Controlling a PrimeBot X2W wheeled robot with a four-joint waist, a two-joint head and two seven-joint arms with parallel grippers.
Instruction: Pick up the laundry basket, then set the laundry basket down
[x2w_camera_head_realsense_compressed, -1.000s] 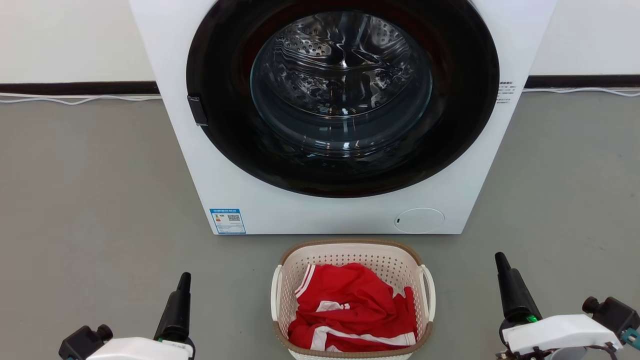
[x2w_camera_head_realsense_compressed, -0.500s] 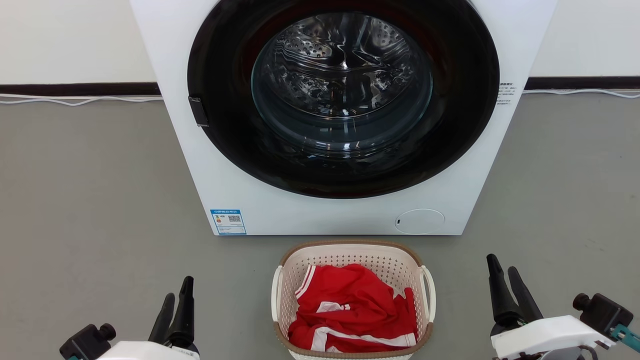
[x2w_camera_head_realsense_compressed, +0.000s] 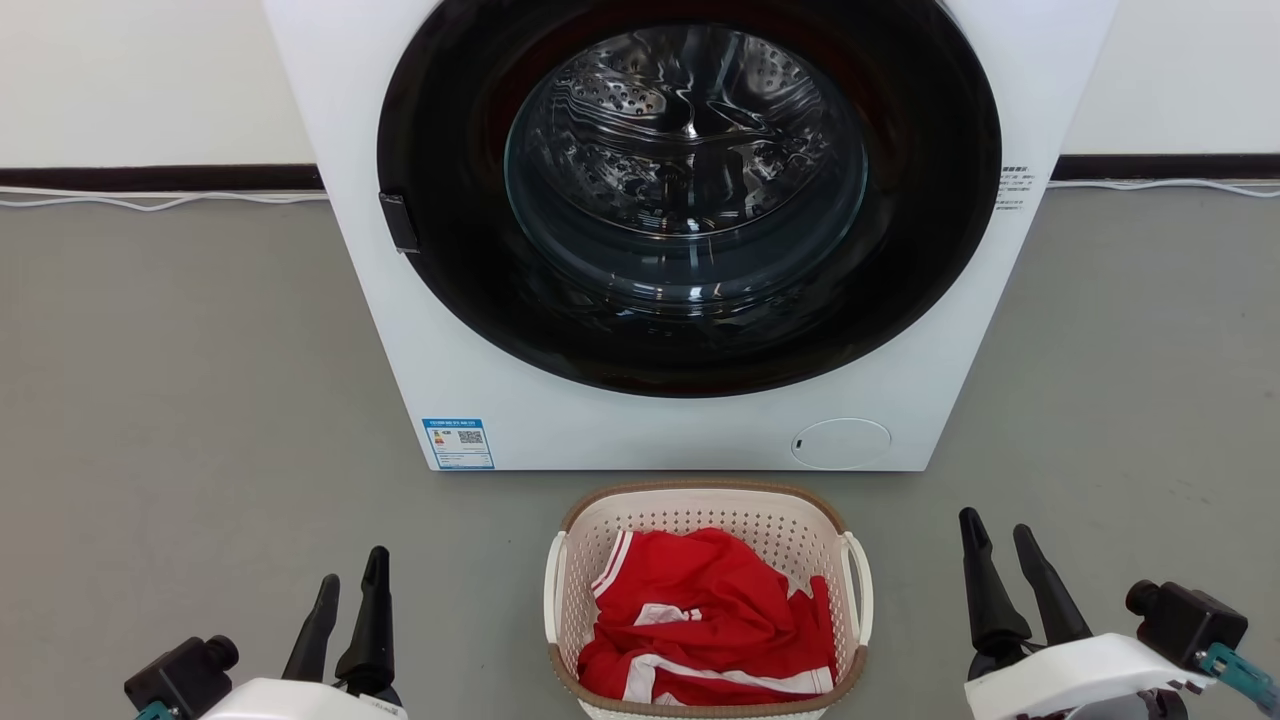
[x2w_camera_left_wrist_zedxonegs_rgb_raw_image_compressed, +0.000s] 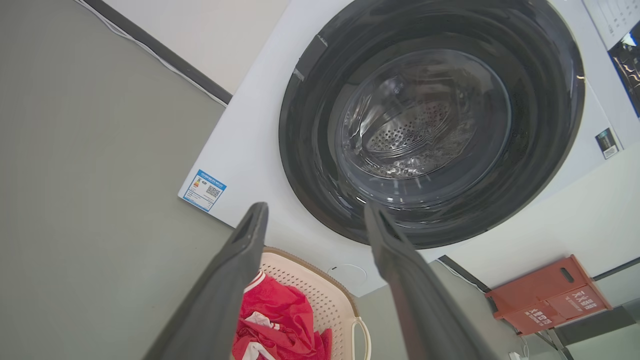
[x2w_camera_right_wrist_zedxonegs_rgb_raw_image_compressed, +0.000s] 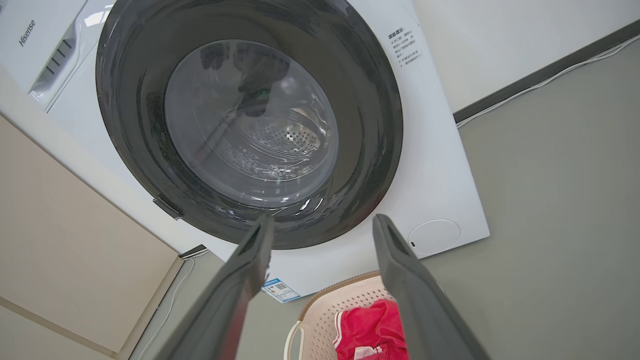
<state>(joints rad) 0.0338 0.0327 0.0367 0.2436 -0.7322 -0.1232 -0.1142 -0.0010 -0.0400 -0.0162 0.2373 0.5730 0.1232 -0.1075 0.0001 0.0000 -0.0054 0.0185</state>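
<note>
Laundry basket (x2w_camera_head_realsense_compressed: 700, 515): stands upright on the grey floor (x2w_camera_head_realsense_compressed: 200, 400), mouth facing up, just in front of the washing machine (x2w_camera_head_realsense_compressed: 500, 380) and centred below its door; a narrow strip of floor shows between the two.
Basket axis: the two white loop handles sit on its left (x2w_camera_head_realsense_compressed: 549, 585) and right (x2w_camera_head_realsense_compressed: 860, 585) sides, so the line through them runs side to side, parallel to the machine's front. The head view's bottom edge cuts the near end, so I cannot tell which side is the longer.
Basket rim: a brown woven-look band, level all round as far as it shows.
Contents: a red garment (x2w_camera_head_realsense_compressed: 700, 610) with white stripes lies crumpled inside, below the rim, heaped toward the near end.
Left claw (x2w_camera_head_realsense_compressed: 352, 568): at the lower left of the head view, well apart from the basket's left handle; fingers point toward the machine and stand moderately spread, with nothing between them.
Left wrist view: the left claw (x2w_camera_left_wrist_zedxonegs_rgb_raw_image_compressed: 315, 207) shows a clear gap between its fingers, the basket (x2w_camera_left_wrist_zedxonegs_rgb_raw_image_compressed: 310, 280) low between them and the machine's door above.
Right claw (x2w_camera_head_realsense_compressed: 995, 523): at the lower right, apart from the right handle — also moderately spread and holding nothing.
Right wrist view: the right claw (x2w_camera_right_wrist_zedxonegs_rgb_raw_image_compressed: 324, 220) frames the door, with the basket (x2w_camera_right_wrist_zedxonegs_rgb_raw_image_compressed: 350, 300) and red cloth (x2w_camera_right_wrist_zedxonegs_rgb_raw_image_compressed: 375, 325) low between the fingers.
Washing machine: white, with a round dark door that is closed — the steel drum shows through the glass; a blue sticker (x2w_camera_head_realsense_compressed: 458, 443) sits at its lower left corner.
</note>
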